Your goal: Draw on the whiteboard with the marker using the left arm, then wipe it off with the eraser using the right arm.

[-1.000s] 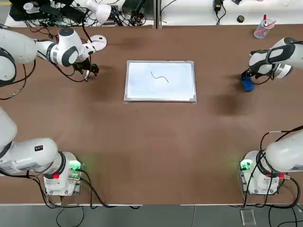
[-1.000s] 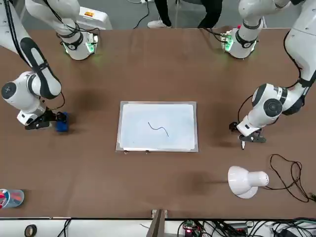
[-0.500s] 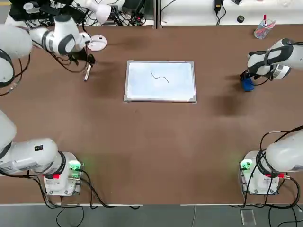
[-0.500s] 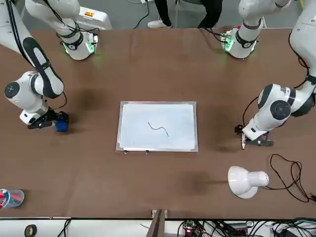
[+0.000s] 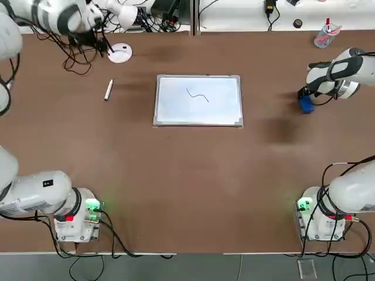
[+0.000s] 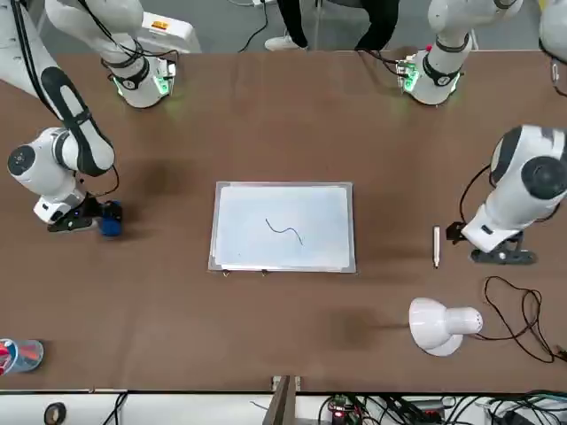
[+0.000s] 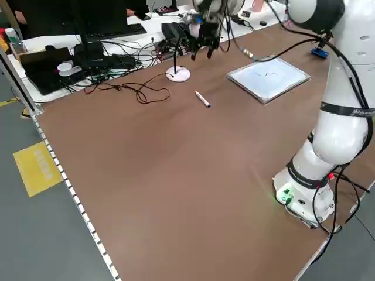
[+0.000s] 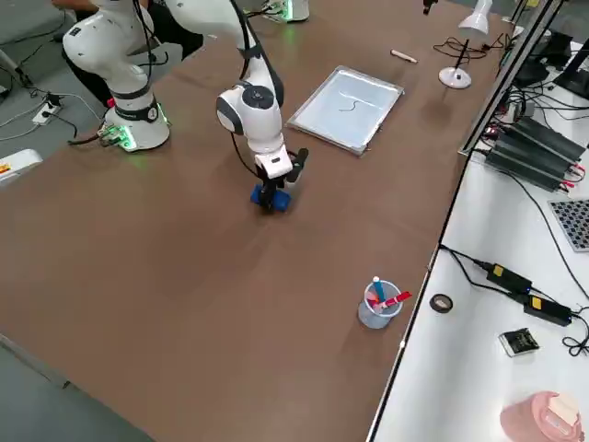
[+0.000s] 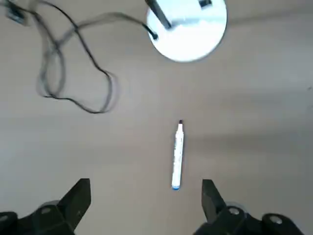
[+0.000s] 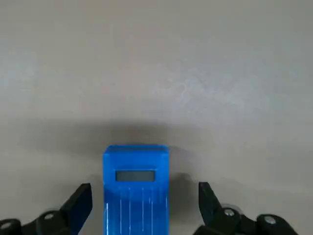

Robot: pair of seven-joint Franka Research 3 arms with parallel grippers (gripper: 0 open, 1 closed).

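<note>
Drawing's done, eraser's turn is coming up!

The white rectangular whiteboard with its thin silver frame (image 5: 198, 100) sits mid-table carrying a short dark squiggle, so the marking half looks finished. The slim white marker with the dark tip (image 5: 108, 89) lies flat on the brown table (image 5: 187, 175), well to the board's left, near a white lamp base (image 5: 120, 54). Left gripper (image 9: 145, 205) hangs above it, fingers spread wide, nothing between them. Over on the right, the right gripper (image 10: 141, 208) straddles the small bright blue eraser block (image 10: 136, 182), fingers apart on either side, not clamped. Wiping remains entirely undone.
</note>
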